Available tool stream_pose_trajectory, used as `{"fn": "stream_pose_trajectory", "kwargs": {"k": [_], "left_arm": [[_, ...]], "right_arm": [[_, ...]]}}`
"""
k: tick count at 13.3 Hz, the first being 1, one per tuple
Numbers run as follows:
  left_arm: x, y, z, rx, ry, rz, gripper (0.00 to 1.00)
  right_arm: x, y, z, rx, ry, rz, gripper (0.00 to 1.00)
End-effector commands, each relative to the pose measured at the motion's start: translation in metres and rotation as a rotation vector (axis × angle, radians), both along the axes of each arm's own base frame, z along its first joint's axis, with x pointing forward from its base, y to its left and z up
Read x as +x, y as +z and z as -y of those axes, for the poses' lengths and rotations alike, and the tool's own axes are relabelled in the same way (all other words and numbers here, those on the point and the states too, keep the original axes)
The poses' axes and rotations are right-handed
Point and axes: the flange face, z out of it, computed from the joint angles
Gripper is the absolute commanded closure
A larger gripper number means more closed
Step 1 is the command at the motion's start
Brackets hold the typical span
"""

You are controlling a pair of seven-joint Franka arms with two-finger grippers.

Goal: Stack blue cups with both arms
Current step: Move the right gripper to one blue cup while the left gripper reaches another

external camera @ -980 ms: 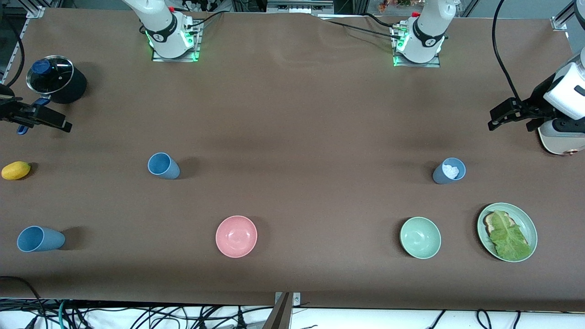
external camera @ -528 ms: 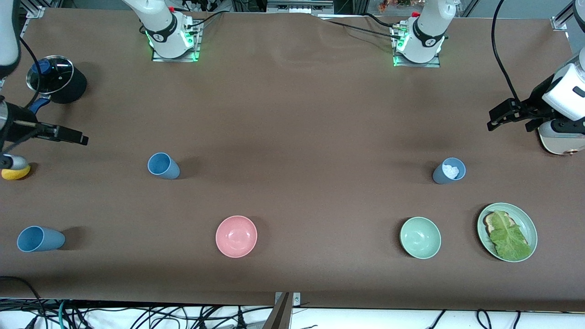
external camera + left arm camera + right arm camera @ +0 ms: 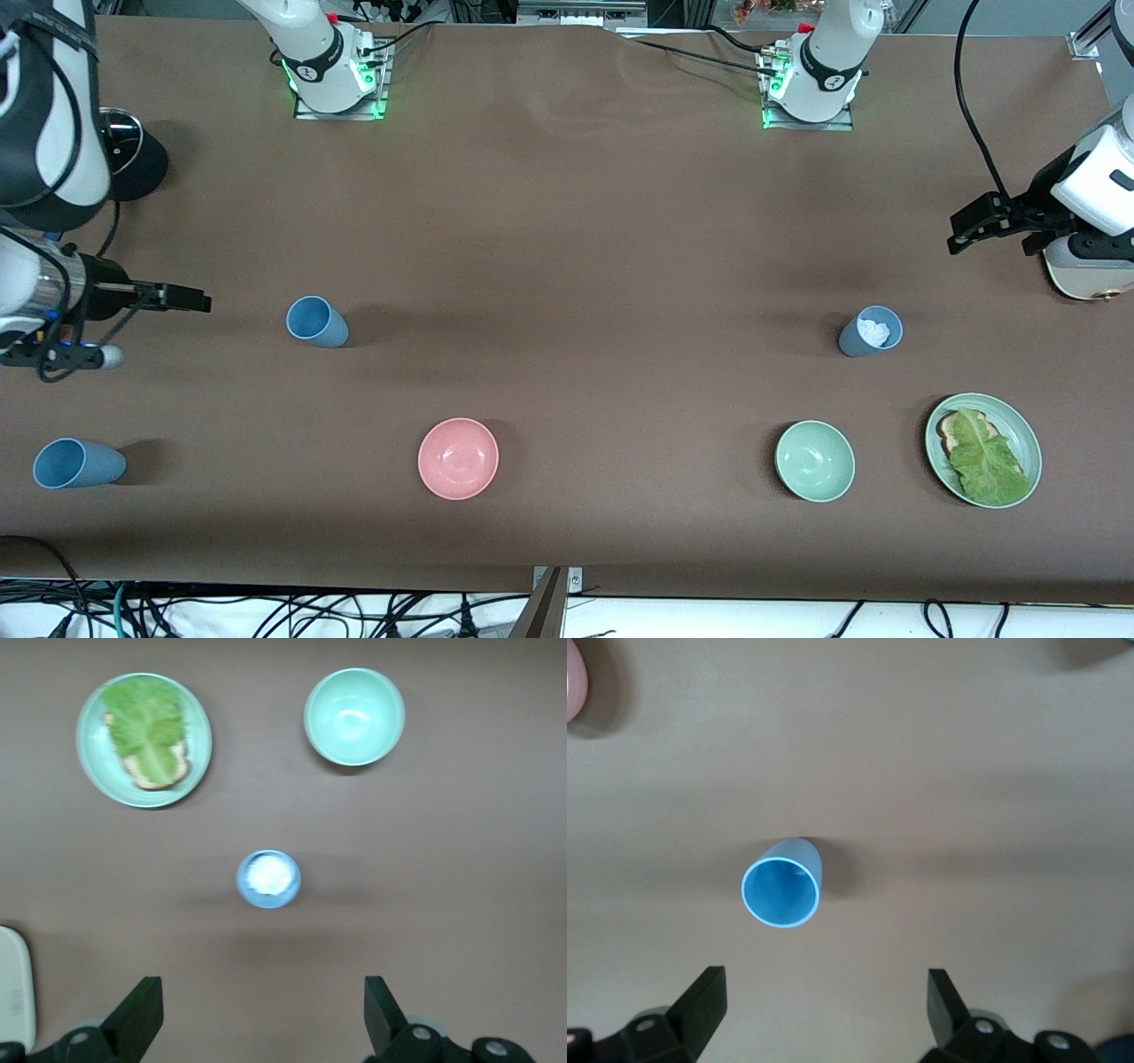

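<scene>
**Ana:** Blue cups first, nearest the camera outward: one blue cup stands at the right arm's end, close to the table's near edge. Farther back are an empty cup and, toward the left arm's end, a cup with something white inside.

**Ben:** And the claws?

**Ana:** Both spread wide, pinching nothing. The right gripper hangs above the table near the empty cup; its wrist view shows that cup ahead of the fingertips. The left gripper hovers at its end of the table, with the filled cup in its wrist view.

**Ben:** Risks?

**Ana:** I'd judge the white contents could block nesting or spill if that cup is tipped. These tapered cups may also topple if a finger clips the rim, and the pink bowl and green bowl sit near any carrying path.

**Ben:** Any writing?

**Ana:** None I can read anywhere.
</scene>
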Motion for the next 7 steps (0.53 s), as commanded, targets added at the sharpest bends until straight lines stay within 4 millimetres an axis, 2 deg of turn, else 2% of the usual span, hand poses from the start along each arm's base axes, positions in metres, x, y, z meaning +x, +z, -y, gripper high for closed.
{"fn": "stream_pose_trajectory", "kwargs": {"k": [1,2,3,4,5,7], "left_arm": [[0.018,-0.019,0.001,0.053,-0.033,-0.027,0.00],[0.025,-0.035,-0.002,0.054,-0.026,-0.045,0.00],[0.044,-0.081,-0.007,0.049,-0.013,-0.107,0.00],[0.064,-0.128,-0.031,0.050,0.016,-0.170,0.00],[0.073,-0.137,-0.036,0.052,0.033,-0.175,0.00],[0.074,-0.149,-0.049,0.047,0.041,-0.194,0.00]], "right_arm": [[-0.007,-0.024,-0.013,-0.006,0.026,0.000,0.00],[-0.009,-0.032,-0.012,-0.008,0.024,0.001,0.00],[-0.010,-0.042,-0.012,-0.009,0.022,0.002,0.00],[-0.012,-0.055,-0.011,-0.012,0.019,0.008,0.00],[-0.015,-0.071,-0.010,-0.016,0.017,0.027,0.00],[-0.023,-0.098,-0.012,-0.016,0.016,0.043,0.00]]}}
